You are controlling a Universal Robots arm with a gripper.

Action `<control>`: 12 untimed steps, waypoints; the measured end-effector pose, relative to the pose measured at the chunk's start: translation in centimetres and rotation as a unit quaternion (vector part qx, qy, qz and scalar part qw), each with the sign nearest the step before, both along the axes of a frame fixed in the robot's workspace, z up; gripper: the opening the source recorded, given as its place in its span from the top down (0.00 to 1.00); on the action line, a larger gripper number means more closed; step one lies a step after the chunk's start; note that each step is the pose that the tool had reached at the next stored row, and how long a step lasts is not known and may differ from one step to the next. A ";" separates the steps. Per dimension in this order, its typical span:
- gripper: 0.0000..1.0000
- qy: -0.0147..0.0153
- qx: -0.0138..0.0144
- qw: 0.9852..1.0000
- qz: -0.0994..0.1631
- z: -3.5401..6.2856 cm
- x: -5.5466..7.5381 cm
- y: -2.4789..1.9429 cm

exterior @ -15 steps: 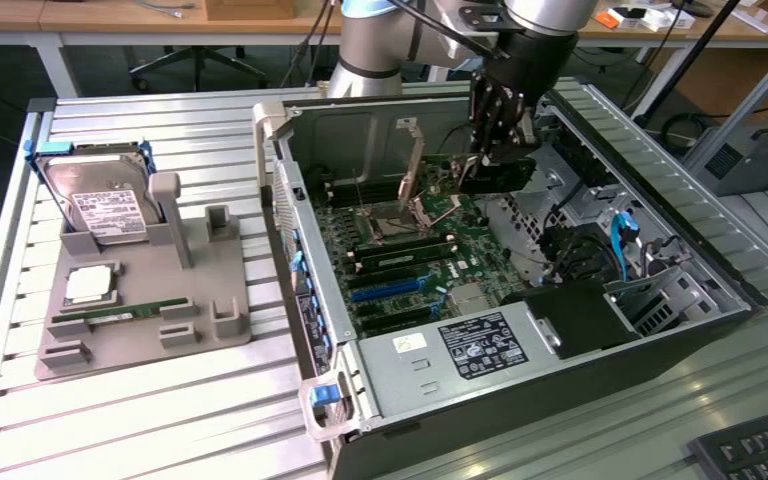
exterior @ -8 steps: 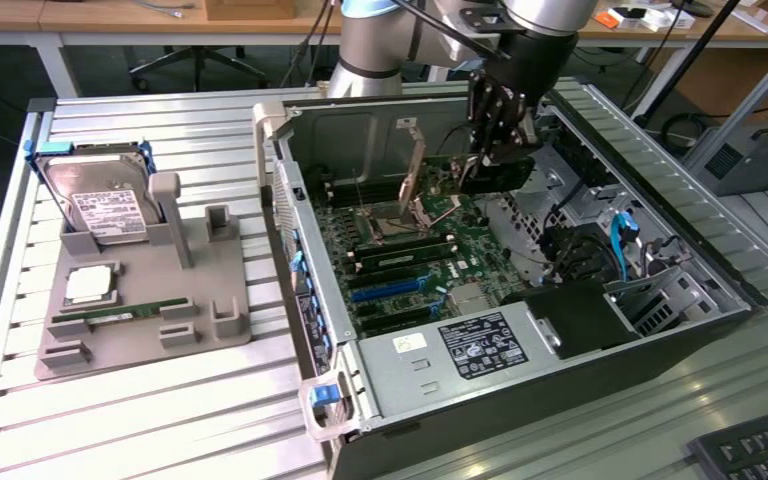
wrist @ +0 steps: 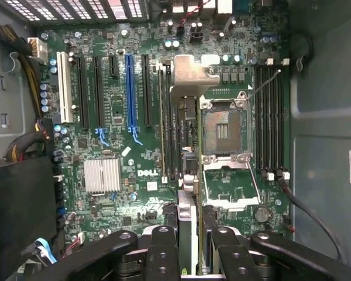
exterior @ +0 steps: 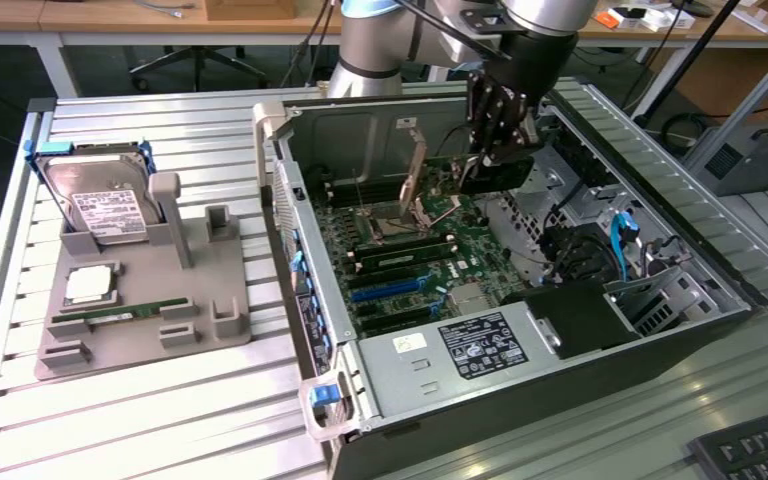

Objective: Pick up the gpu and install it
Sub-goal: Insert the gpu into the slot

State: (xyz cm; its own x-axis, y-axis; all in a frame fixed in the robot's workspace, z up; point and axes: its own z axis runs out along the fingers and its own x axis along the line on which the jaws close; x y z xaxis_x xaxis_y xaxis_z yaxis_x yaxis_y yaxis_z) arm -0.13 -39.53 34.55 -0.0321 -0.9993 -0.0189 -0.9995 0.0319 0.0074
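At the exterior view's left, a grey fixture tray (exterior: 217, 290) sits on the slatted table, holding a hard drive (exterior: 101, 205), a processor chip (exterior: 88, 285) and a RAM stick (exterior: 117, 315). In the middle, an open computer case (exterior: 398, 375) lies on its side with the motherboard (exterior: 404, 265) facing up. Over the middle of the case interior, the gripper (exterior: 498, 150) hangs on the arm, its claw pinching the gpu (exterior: 480, 177) from both sides just above the board.

As a judgement, the main risk is position. The card hangs over the open processor socket (wrist: 222, 126), not over the long expansion slots. Lowered there, it could hit the socket's exposed contacts or its raised metal frame. A card gripped only at its upper edge could also tilt and miss its slot.

The wrist view shows the gpu (wrist: 186, 213) edge-on between the fingers (wrist: 164, 252), and the blue slot (wrist: 130, 93) well apart from it. The exterior view instead shows the card's height above the board.
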 end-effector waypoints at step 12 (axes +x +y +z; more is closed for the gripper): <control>0.73 0.000 0.000 1.000 0.026 -0.01 0.0 0.00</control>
